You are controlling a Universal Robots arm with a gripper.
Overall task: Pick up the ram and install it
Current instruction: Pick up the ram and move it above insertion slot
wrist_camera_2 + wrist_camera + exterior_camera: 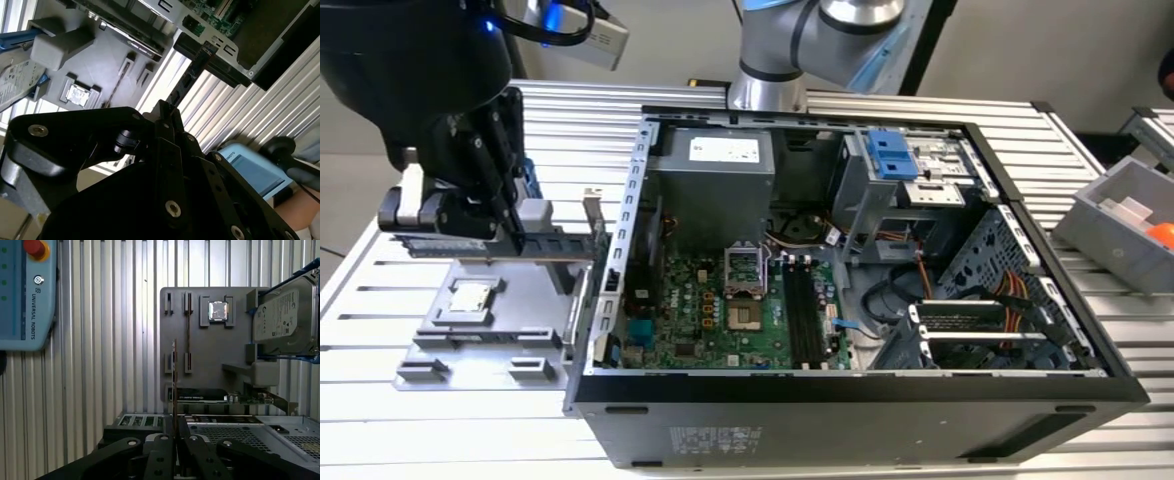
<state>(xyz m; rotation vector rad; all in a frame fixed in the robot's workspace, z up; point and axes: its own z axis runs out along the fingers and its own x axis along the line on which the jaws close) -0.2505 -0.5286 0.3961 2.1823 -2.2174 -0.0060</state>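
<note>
My gripper (447, 232) hangs over the grey parts tray (520, 330) at the exterior view's left, shut on the ram (438, 240). The ram is held level, well above the tray. In the first wrist view the ram (173, 385) shows edge-on as a thin stick reaching out from between the fingertips of the gripper (175, 432). It sits a little to one side of the tray's long narrow holder slot (188, 330). The second wrist view shows the ram (192, 70) as a dark strip sticking out past the gripper (167, 107). The motherboard's black memory slots (801, 310) lie inside the open computer case (854, 395).
The tray also holds a square silver processor (218, 310), a hard drive in a blue frame (282, 317) standing on edge, and an expansion card (210, 396) beside the case wall. A blue teach pendant (25, 290) lies on the slatted table. A grey bin (1121, 215) stands at the exterior view's right.
</note>
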